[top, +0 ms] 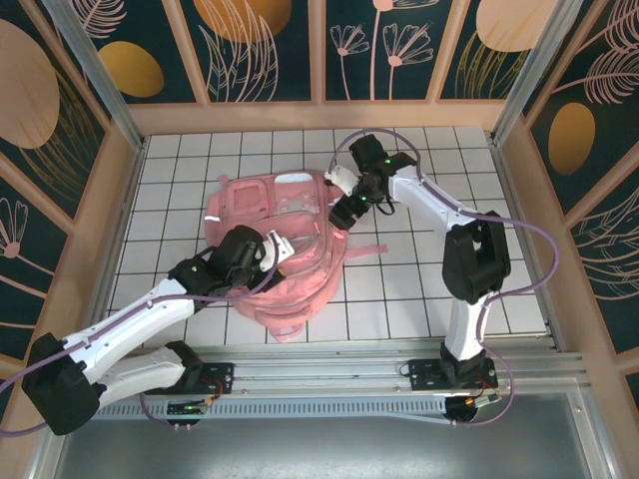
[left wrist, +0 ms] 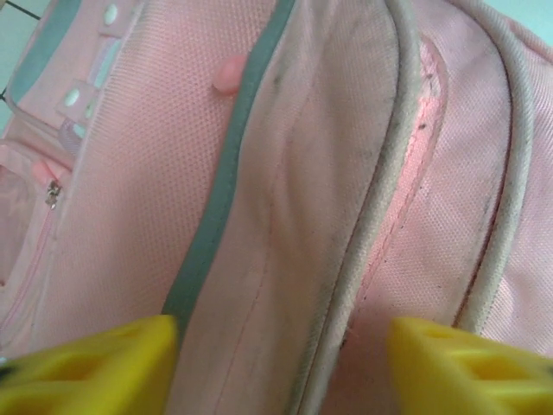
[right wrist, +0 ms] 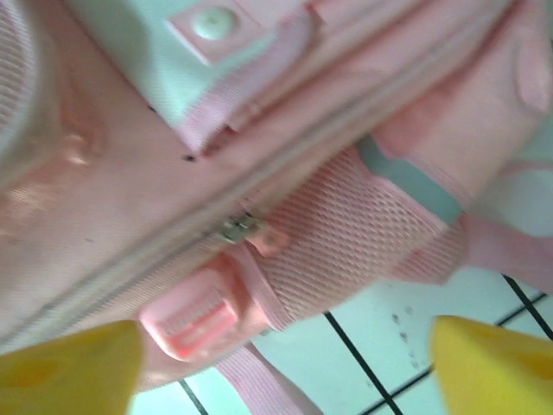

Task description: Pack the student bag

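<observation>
The student bag (top: 265, 205), a large pink backpack, lies flat in the middle of the white tiled table. My left gripper (top: 270, 254) hovers over its lower middle. In the left wrist view it (left wrist: 281, 372) is open, its yellow fingers (left wrist: 86, 367) straddling a grey piped seam (left wrist: 380, 225) of the bag (left wrist: 155, 173). My right gripper (top: 344, 213) is at the bag's right edge. In the right wrist view it (right wrist: 281, 372) is open, with the bag's zip pull (right wrist: 240, 229), pink buckle (right wrist: 186, 320) and mesh side pocket (right wrist: 346, 233) just beyond the fingertips. Neither gripper holds anything.
A pink strap (top: 371, 247) trails from the bag to the right over the table (top: 429, 289). Wooden walls with patterned panels (top: 110, 220) close in the left, back and right sides. A metal rail (top: 329, 364) with the arm bases runs along the near edge.
</observation>
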Robot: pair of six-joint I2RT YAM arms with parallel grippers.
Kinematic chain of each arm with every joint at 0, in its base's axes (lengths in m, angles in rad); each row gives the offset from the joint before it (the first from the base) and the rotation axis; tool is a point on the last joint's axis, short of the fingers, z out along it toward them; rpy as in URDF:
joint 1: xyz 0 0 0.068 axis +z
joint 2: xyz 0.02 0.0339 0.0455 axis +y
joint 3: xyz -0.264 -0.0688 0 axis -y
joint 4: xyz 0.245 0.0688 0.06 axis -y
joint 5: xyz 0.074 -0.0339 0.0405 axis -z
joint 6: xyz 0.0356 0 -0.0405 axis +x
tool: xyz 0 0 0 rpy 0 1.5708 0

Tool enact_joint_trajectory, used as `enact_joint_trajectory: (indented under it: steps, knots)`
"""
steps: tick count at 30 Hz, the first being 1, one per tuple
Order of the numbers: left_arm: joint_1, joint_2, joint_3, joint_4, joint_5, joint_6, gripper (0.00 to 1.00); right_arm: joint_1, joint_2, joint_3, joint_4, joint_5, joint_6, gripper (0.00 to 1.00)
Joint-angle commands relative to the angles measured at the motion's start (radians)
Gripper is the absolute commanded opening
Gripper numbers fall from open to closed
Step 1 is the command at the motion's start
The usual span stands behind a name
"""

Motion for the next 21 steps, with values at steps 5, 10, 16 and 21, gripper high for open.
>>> enact_joint_trajectory:
  steps: [5,10,16,21]
  knots:
    - [0.007,-0.099,0.194,-0.009,-0.089,-0.212,0.99,-0.01,-0.283,-0.111,0.102,-0.01,0.234,0.99]
    - [0.007,-0.13,0.225,-0.023,-0.369,-0.513,0.99,-0.111,-0.586,-0.441,0.477,0.08,0.542,0.99]
    - [0.008,-0.14,0.243,-0.056,-0.612,-0.712,0.99,-0.204,-0.787,-0.76,0.782,0.374,0.627,0.99]
    - [0.103,-0.209,0.132,-0.006,-0.7,-0.728,0.99,-0.39,-0.793,-0.937,0.948,0.332,0.645,0.99]
